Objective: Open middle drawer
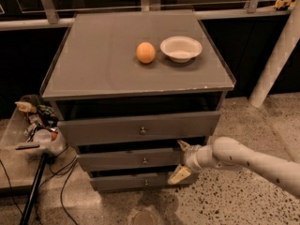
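The grey cabinet (140, 86) has three drawer fronts. The middle drawer (117, 159) is the medium-height front, with a small round metal knob (145, 161) at its centre and a dark gap above it. My gripper (180, 160) is at the right end of this front, well to the right of the knob. It is open, with one fingertip (182, 145) near the drawer's top edge and the other (177, 175) below its bottom edge. It holds nothing. The taller top drawer front (140, 128) stands slightly out. The slim bottom drawer front (136, 182) is below.
An orange (146, 52) and a white bowl (181, 48) sit on the cabinet top. A clear bin of clutter (35, 125) stands at the left, with a black pole (33, 191) and cables on the floor. A white pillar (279, 55) leans at the right.
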Available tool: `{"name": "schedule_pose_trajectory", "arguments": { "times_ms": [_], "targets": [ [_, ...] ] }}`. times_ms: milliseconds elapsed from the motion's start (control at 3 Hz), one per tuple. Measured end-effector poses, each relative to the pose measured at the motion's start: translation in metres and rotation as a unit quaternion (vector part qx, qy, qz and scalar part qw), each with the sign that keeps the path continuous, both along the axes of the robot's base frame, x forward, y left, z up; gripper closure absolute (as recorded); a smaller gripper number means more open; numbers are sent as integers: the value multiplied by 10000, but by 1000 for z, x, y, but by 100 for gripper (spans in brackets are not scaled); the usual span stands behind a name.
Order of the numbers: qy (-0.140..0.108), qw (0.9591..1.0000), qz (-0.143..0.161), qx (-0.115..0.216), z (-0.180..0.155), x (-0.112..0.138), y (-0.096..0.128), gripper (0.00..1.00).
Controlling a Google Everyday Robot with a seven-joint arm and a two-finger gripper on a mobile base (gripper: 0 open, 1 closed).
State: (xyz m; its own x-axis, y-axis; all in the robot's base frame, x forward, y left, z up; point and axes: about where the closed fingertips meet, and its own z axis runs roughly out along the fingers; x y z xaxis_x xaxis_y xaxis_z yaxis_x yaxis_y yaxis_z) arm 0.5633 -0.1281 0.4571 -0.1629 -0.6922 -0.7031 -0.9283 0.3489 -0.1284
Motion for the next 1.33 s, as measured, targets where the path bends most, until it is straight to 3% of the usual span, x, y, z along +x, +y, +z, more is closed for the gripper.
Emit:
{"name": "schedule_pose_trajectory", "arguments": {
  "times_ms": [667,1333],
  "targets": [
    [-101,9999,107,-53,-26,21,12,0],
    [136,9998,153,59,-55,29,10,0]
  ]
}}
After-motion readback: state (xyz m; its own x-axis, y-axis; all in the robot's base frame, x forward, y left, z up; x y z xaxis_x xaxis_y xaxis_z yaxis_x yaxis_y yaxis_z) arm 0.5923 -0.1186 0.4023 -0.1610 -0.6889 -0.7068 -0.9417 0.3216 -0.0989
